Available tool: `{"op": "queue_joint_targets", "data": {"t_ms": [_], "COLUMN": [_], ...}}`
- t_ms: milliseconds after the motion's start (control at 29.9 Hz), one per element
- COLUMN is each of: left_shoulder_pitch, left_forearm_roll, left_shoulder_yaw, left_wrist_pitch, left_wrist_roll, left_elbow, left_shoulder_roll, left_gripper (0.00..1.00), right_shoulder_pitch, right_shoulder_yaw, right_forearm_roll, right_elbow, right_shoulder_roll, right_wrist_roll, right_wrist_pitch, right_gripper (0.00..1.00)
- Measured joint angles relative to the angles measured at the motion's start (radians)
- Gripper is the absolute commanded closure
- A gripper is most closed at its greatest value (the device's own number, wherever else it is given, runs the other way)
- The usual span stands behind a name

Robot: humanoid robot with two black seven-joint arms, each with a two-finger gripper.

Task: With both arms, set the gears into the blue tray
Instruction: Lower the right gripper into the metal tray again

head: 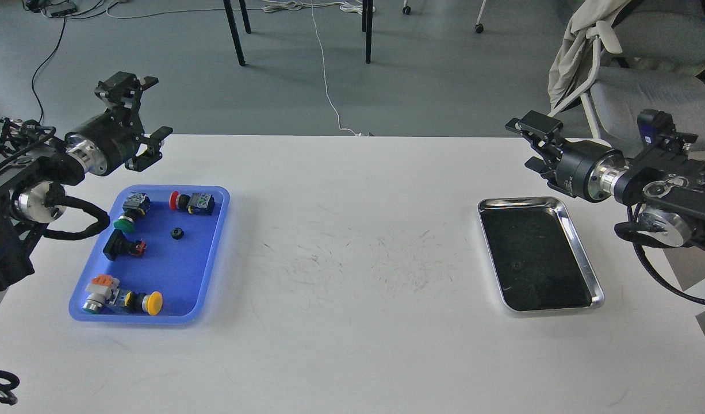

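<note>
Gear (pixel 176 233) in blue tray (pixel 211 276) among switches (pixel 192 202) — both hands raised, empty

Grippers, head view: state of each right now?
Left gripper: open, holding nothing, above the table's far left edge.
Right gripper: open; nothing visible in it.
</note>
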Motion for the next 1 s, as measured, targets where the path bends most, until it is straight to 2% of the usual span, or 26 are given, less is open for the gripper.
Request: {"op": "queue_joint_targets", "data": {"t_ms": [134,368,602,769,836,1003], "left_shoulder_pitch": [-0.027,-0.041,-0.043,-0.042,-0.040,-0.038], "left_forearm_roll": [-0.021,-0.028,-0.028,-0.024,-0.023,-0.025], "left_shoulder_yaw": [-0.007,0.003,0.004,0.008,0.008,0.007], "left_wrist_pitch": [-0.009,-0.009,-0.009,-0.001,0.004,0.007], "left_wrist_roll": [0.022,0.025,0.021,0.023,0.024,0.024], "left_elbow": [0.056,0.160,0.183,0.188,0.188,0.188], "left_shoulder_roll": [-0.064,-0.145,-0.172,-0.184,-0.186,-0.188], "left_gripper": [0.02,0.02,0.02,0.02,0.02,0.02], "right_shoulder_pitch": [0.001,0.038,0.177,0.224,0.238,0.267], "right_shoulder_yaw": [0.000,-0.076,-0.258,-0.295,-0.298,-0.316], "right_forearm_roll": [-0.103,-0.335,-0.496,-0.715,-0.762,-0.841], "right_elbow": [0.020,0.079,0.145,0.217,0.224,0.205], "right_shoulder_roll": [-0.020,-0.073,-0.116,-0.171,-0.180,-0.184], "right_wrist_roll": [0.005,0.023,0.031,0.039,0.060,0.182], "right_wrist_pitch": [0.001,0.048,0.054,0.089,0.151,0.264], "right_gripper": [0.04,0.04,0.04,0.04,0.04,0.03]}}
